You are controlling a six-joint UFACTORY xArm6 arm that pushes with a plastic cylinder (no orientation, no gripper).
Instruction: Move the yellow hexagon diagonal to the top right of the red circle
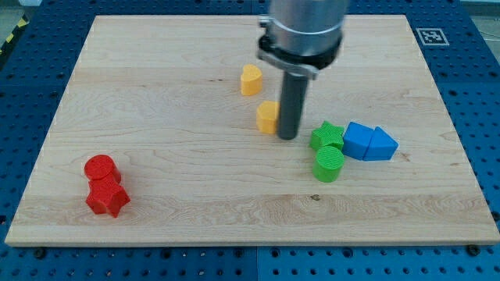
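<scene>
The yellow hexagon (267, 116) lies near the board's middle. My tip (287, 136) stands right against its right side, touching or nearly touching it. The red circle (100, 168) sits at the lower left of the board, far to the left of and below the hexagon. A red star (107, 197) lies just below the circle, touching it.
A yellow heart (250, 80) lies above and left of the hexagon. To the right of my tip are a green star (326, 136), a green circle (329, 165), a blue cube-like block (357, 140) and a blue triangle (382, 144). The wooden board (156, 94) rests on a blue perforated table.
</scene>
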